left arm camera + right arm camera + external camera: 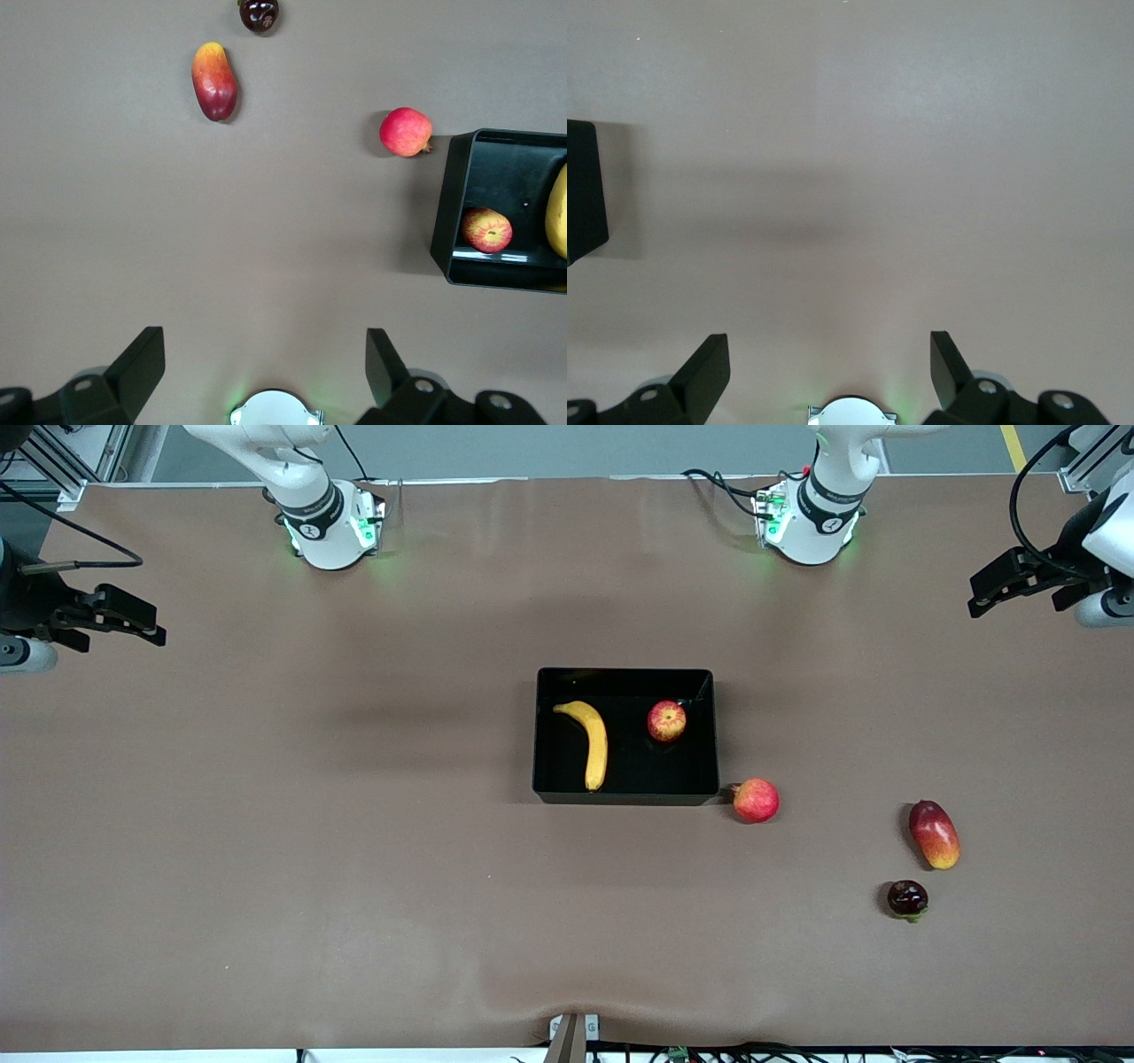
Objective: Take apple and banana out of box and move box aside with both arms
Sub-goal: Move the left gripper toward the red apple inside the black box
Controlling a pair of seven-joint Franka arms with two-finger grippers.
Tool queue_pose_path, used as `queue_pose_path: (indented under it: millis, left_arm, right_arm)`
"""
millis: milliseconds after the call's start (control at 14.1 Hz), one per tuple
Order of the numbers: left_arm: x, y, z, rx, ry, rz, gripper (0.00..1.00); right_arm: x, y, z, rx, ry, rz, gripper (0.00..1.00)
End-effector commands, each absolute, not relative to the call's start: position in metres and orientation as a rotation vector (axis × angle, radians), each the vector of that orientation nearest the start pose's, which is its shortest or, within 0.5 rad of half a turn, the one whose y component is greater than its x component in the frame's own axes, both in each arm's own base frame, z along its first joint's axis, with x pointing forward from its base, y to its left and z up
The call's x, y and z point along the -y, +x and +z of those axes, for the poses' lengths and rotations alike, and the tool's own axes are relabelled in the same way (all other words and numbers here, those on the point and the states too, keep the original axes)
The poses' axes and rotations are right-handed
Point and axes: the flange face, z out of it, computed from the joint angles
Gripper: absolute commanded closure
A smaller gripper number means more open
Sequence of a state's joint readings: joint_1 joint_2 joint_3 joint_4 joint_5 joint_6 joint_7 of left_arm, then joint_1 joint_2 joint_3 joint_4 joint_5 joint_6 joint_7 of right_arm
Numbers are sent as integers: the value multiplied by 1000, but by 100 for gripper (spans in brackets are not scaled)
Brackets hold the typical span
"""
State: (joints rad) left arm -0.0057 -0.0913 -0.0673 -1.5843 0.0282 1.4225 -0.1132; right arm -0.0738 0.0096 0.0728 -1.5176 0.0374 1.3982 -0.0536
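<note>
Brown table covering [354,868] fills nearly the whole front view, with my two bases along its top edge. At the frame's middle sits the black box [625,793], and inside it lie the banana [592,740] and the apple [666,721], apart from each other. Just beside the box's lower corner rests a pinkish-red fruit [756,800]; a mango [934,833] and a dark fruit [907,898] lie in the lower part, toward my left arm's end. My left gripper [997,592] hangs at the upper right edge, my right gripper [133,622] at the upper left edge, both waiting with jaws apart and empty.
</note>
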Motion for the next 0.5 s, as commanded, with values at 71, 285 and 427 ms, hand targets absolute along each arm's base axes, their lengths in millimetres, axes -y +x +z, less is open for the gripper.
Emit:
queue_pose_path:
  millis: [71,285,427]
  left_arm:
    - [35,510,658,63,-3100,119,0]
    - [38,525,652,57,-3095,127,0]
    - [50,532,637,42,-3104,174,0]
  right_arm:
    - [-5,536,636,110,-3080,163,0]
    - [-3,540,637,104,-3082,127,0]
    - [-6,545,638,112,-3083,73,0]
